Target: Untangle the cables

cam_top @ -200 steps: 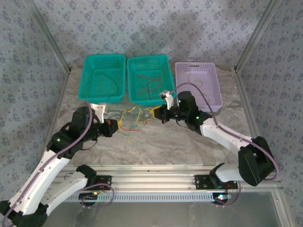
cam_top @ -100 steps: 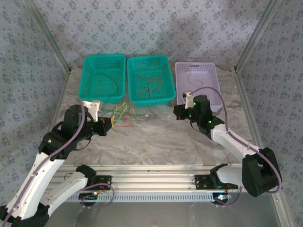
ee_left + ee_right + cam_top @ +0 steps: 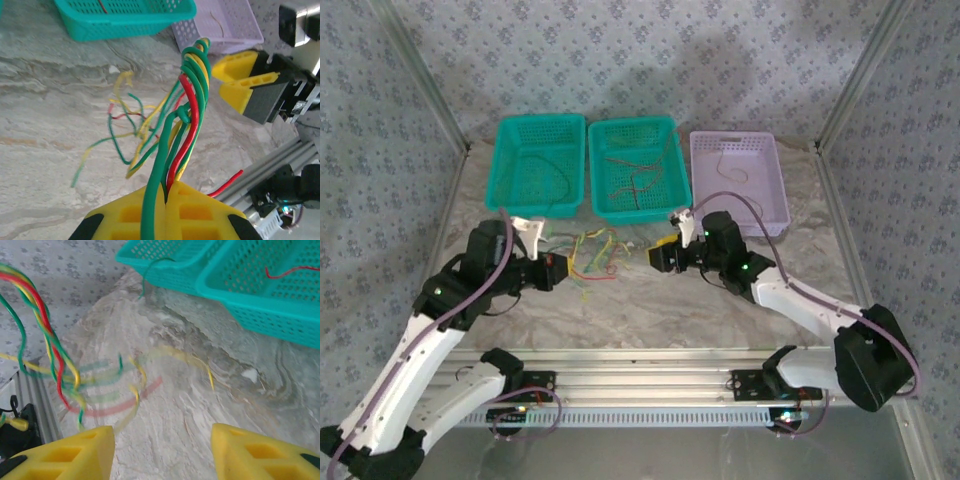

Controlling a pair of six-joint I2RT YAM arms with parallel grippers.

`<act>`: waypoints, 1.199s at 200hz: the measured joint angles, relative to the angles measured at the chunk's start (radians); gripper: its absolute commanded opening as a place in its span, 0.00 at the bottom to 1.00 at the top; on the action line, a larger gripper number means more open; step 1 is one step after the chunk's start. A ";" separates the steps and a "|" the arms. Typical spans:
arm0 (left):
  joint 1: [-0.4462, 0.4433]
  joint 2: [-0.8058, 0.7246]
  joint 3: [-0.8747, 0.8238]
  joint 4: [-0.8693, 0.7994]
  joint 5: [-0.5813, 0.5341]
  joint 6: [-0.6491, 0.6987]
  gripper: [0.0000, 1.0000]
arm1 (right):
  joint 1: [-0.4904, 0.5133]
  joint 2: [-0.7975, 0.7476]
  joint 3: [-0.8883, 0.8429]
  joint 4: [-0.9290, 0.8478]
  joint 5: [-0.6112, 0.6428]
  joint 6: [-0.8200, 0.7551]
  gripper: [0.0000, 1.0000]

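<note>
A tangled bunch of green, yellow and red cables (image 3: pixel 595 252) lies and hangs between the two grippers on the marble tabletop. My left gripper (image 3: pixel 552 268) is shut on one end of it. In the left wrist view the strands (image 3: pixel 192 100) rise out of the closed yellow jaws of the left gripper (image 3: pixel 167 187), and loose ends trail onto the table. My right gripper (image 3: pixel 660 250) stands just right of the bunch, open and holding nothing. Its wrist view shows the right gripper (image 3: pixel 162 440) with wide-apart yellow fingers over bare table and the cables (image 3: pixel 50 340) to the left.
Three baskets stand along the back: a teal basket (image 3: pixel 542 212) holding a dark green wire, a second teal basket (image 3: pixel 640 218) with red and brown wires, and a lilac basket (image 3: pixel 778 180) with one thin wire. An aluminium rail (image 3: pixel 650 380) runs along the near edge.
The right gripper, shut at the bunch a second ago, swung right to the lilac basket's front, then came back beside the bunch and opened. The left gripper kept its hold, shifting slightly.
</note>
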 measured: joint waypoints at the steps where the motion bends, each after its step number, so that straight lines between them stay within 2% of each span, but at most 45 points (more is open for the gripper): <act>1: 0.000 0.002 -0.001 0.002 0.002 -0.002 0.00 | 0.000 0.001 0.000 0.002 -0.001 0.000 0.57; 49: 0.000 0.014 -0.014 0.031 0.053 -0.024 0.00 | 0.037 0.078 0.023 0.079 -0.033 0.002 0.58; 126: 0.001 0.016 -0.029 0.074 0.071 -0.051 0.00 | 0.066 0.159 0.028 0.159 -0.038 0.022 0.58; 158: 0.001 0.014 -0.032 0.075 0.069 -0.051 0.00 | 0.058 0.148 0.025 0.188 -0.054 0.036 0.59; 204: 0.001 0.013 -0.042 0.079 0.063 -0.050 0.00 | 0.021 0.042 -0.021 0.209 -0.107 0.043 0.61; 240: 0.001 0.014 -0.048 0.082 0.055 -0.050 0.00 | 0.017 0.034 -0.024 0.214 -0.139 0.051 0.61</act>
